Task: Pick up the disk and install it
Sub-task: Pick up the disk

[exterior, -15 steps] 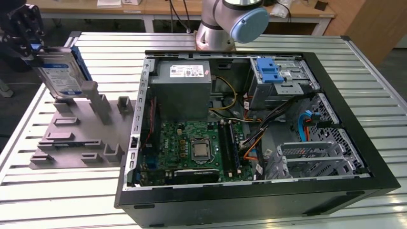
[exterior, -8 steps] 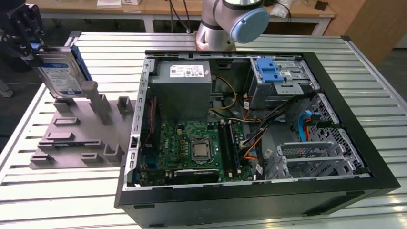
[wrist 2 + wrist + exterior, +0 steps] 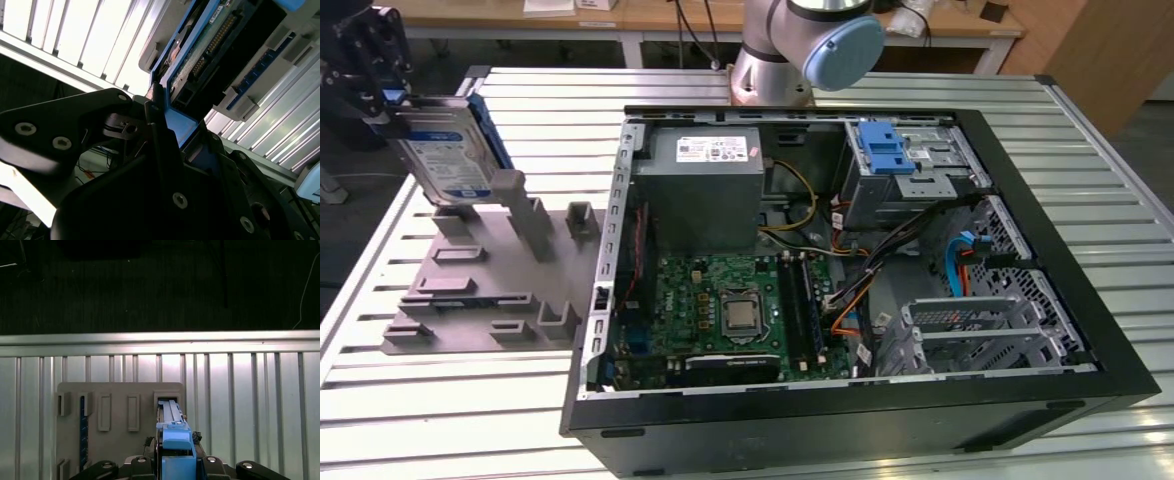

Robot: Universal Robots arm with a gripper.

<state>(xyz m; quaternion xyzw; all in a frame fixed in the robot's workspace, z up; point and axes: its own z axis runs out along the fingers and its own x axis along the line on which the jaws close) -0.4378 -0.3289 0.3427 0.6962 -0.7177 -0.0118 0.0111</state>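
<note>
**Disk pinched over the grey holder plate**

The gripper point(image 3: 387, 95) is pinching the disk point(image 3: 447, 155) by its blue carrier frame. The drive is hanging tilted below the gripper, with its white-and-blue label showing. The grey holder plate point(image 3: 467, 300) is lying on the desk point(image 3: 440, 410) beneath the gripper. The disk's lower end is sitting right at the plate's tall uprights, and whether it is clear of the slot cannot be told.

The exterior view is also taking in the open computer case point(image 3: 854, 425). It is lying just past the plate's right edge, apart from the gripper.

In the second wrist view, black fingers point(image 3: 160, 145) are pressing on the blue frame. The disk point(image 3: 210, 42) is showing its circuit-board side and connector pins there.

In the first wrist view, the disk point(image 3: 175, 440) is running edge-on from the gripper to a slot at the edge of the holder plate point(image 3: 120, 395). Bare slats of the desk point(image 3: 250, 395) are lying open beyond that edge.
</note>
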